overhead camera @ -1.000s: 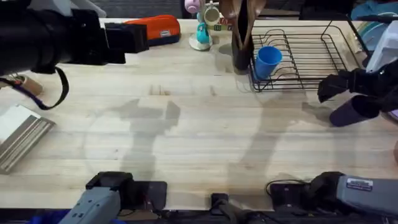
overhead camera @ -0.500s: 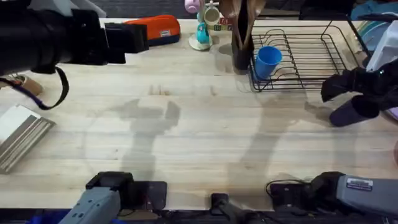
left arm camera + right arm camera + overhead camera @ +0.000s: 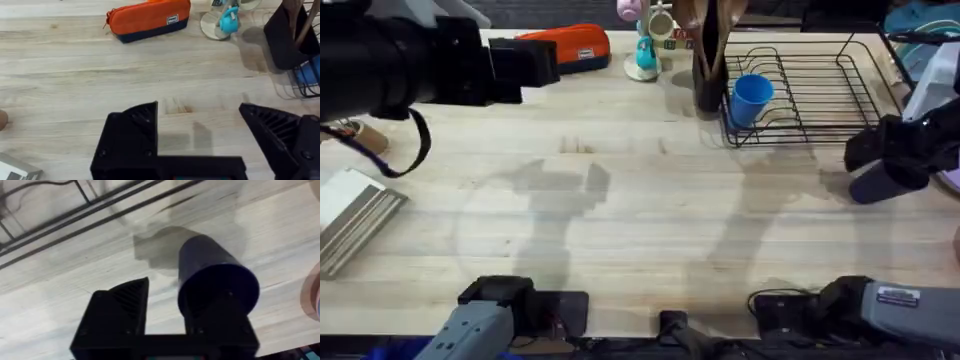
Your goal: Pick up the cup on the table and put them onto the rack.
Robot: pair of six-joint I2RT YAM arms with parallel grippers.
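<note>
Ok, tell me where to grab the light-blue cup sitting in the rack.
Take the cup by its rim, probably with one pincer finger inside the mouth, coming down from above. It leans at the rack's left end with its mouth up, and wires and a dark holder crowd its sides.

An orange pencil case (image 3: 570, 46) with a dark base lies at the far edge of the wooden table (image 3: 640, 230). Near it stands a teal mug stand (image 3: 643, 55) holding small mugs. A black holder (image 3: 708, 85) contains wooden utensils. A dark purple cup (image 3: 876, 180) is at the right.
</note>
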